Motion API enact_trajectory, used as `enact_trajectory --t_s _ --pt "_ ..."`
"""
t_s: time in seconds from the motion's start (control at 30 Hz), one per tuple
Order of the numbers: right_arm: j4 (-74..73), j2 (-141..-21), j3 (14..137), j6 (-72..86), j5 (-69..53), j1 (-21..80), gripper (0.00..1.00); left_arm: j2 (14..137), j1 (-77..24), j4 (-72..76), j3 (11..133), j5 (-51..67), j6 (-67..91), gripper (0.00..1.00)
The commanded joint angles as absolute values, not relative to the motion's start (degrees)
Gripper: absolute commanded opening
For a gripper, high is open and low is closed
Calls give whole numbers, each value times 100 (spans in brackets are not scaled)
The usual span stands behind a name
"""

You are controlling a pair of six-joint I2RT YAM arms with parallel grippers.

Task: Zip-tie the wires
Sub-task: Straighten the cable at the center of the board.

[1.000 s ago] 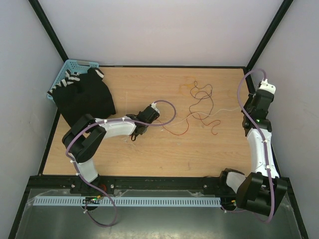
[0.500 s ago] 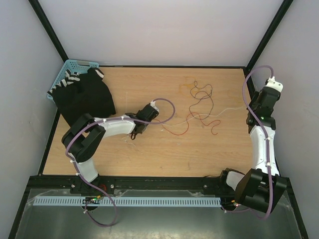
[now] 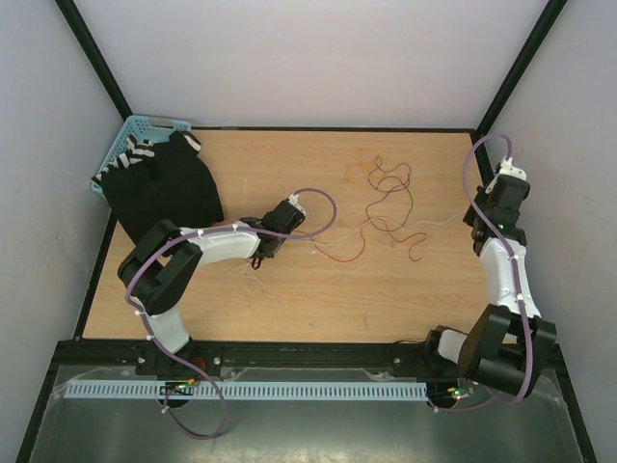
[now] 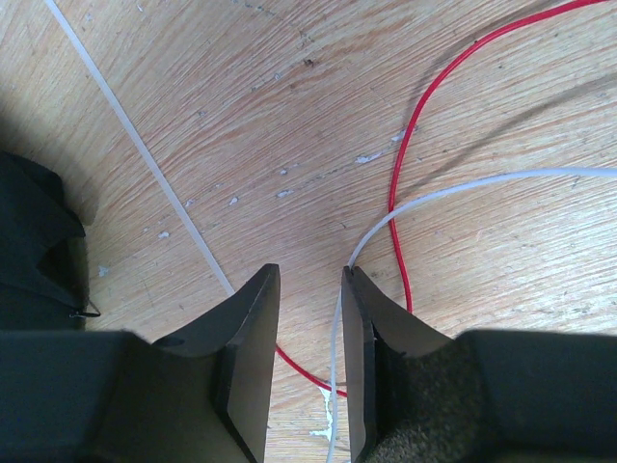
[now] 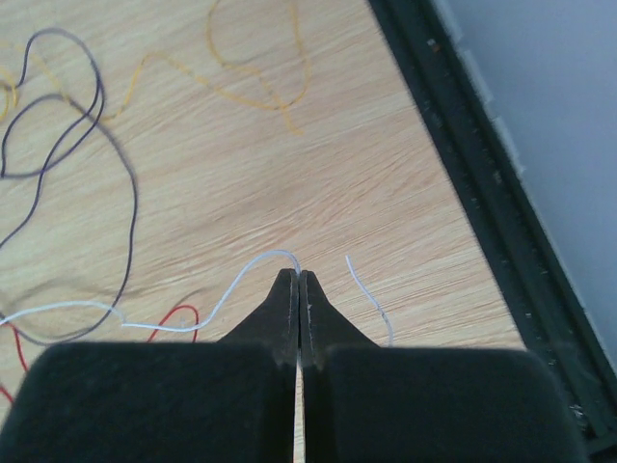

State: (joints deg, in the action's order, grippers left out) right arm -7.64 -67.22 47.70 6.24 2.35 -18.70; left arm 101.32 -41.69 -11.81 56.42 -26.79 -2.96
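Note:
The wires (image 3: 390, 198) lie in loose loops of red, orange, dark and white on the wooden table, right of centre. My right gripper (image 3: 472, 220) is at their right side. It also shows in the right wrist view (image 5: 299, 273), shut on the white wire (image 5: 212, 299), with a short free end curling beside it. My left gripper (image 3: 262, 253) is open low over the table in the left wrist view (image 4: 309, 272). The white wire (image 4: 463, 183) runs between its jaws next to the right finger, with a red wire (image 4: 405, 174) crossing below. The zip tie (image 4: 147, 157) lies straight on the wood, passing under the left finger.
A blue basket (image 3: 135, 135) and a black cloth (image 3: 164, 188) sit at the back left. The black frame rail (image 5: 482, 193) runs close on my right gripper's right. Orange (image 5: 260, 87) and dark (image 5: 96, 125) strands lie ahead of it.
My right gripper swung out to the right and came back a little leftward with the white wire in it. My left gripper stayed in place.

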Motion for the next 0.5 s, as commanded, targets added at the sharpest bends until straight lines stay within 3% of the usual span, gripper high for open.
enact_trajectory --t_s 0.0,0.4,0.47 --pt "-671 -6926 4628 759 -530 -1882 1 10054 -4140 -1358 5730 -2462 -232 35" --pt "-452 -7802 4402 800 -813 -1888 5 9934 -4146 -1377 5752 -2385 -229 39" --pt "-456 -7891 4410 800 -879 -1882 12 9886 -4144 -1384 5786 -2384 -244 41"
